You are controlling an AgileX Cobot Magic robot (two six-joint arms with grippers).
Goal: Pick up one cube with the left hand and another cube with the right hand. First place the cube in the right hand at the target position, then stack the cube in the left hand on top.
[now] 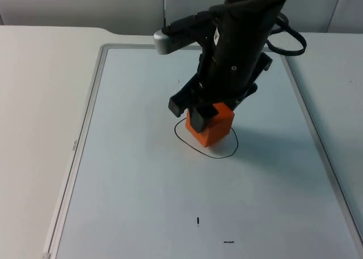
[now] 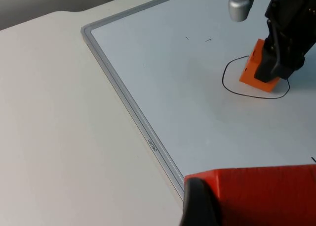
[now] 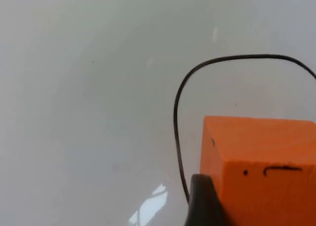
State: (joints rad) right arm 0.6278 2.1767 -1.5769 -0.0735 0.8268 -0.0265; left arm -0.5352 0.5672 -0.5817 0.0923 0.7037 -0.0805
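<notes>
An orange cube [image 1: 215, 126] stands inside a black hand-drawn oval outline [image 1: 195, 148] near the middle of the white board. My right gripper [image 1: 212, 116] reaches down over it, shut on the orange cube, with one black finger against the cube's near side. The right wrist view has the orange cube [image 3: 259, 171] beside a fingertip, with the outline [image 3: 180, 102] curving around it. My left gripper [image 2: 256, 206] is shut on a red cube [image 2: 256, 189], held above the table to the left of the board. From there the orange cube [image 2: 252, 70] and right gripper [image 2: 276, 63] lie far ahead.
The white board has a raised grey frame [image 1: 91, 111] whose left edge [image 2: 128, 107] runs between the left gripper and the oval. Small black marks [image 1: 198, 220] lie on the board's near part. The right arm's bulk hangs over the board's far middle.
</notes>
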